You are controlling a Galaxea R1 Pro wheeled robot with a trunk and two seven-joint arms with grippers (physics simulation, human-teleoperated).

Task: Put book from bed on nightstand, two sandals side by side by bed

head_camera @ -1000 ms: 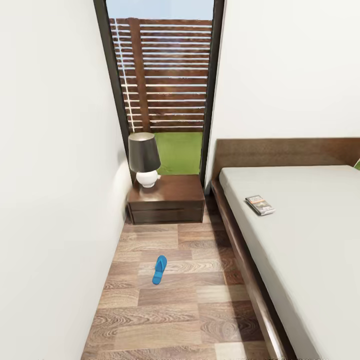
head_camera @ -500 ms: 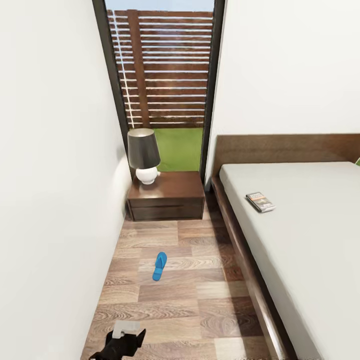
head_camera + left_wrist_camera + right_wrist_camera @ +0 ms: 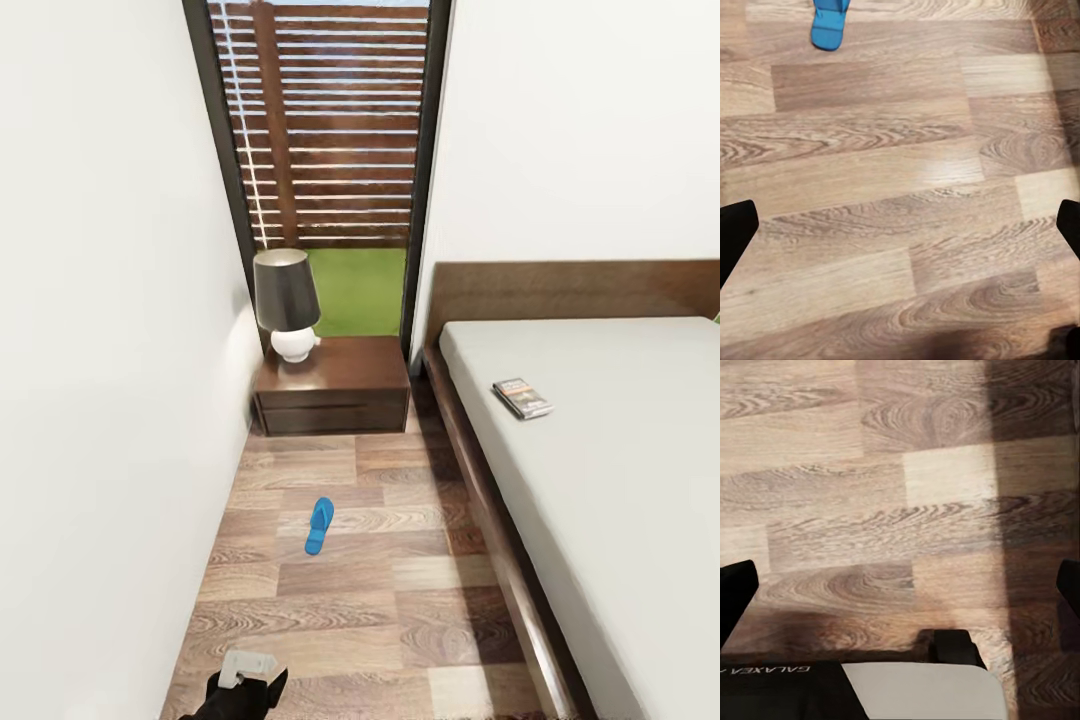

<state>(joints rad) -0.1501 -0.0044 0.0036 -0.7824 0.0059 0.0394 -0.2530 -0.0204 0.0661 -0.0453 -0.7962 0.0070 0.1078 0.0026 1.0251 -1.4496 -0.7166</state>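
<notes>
My left gripper [image 3: 900,225] has its jaws wide apart over bare floor [image 3: 907,150], holding nothing; my right gripper [image 3: 900,581] is spread too, empty. From my head, my left arm [image 3: 245,685] pokes in low, well short of the blue sandal [image 3: 319,525]. That sandal lies flat mid-aisle between wall and bed [image 3: 600,450], its long axis running roughly toward the nightstand [image 3: 335,385], tipped slightly toward the bed. It is thin, so I judge a steep grab might scrape the planks or skid it away. The book [image 3: 521,397] rests on the mattress, long axis angled toward the headboard.
</notes>
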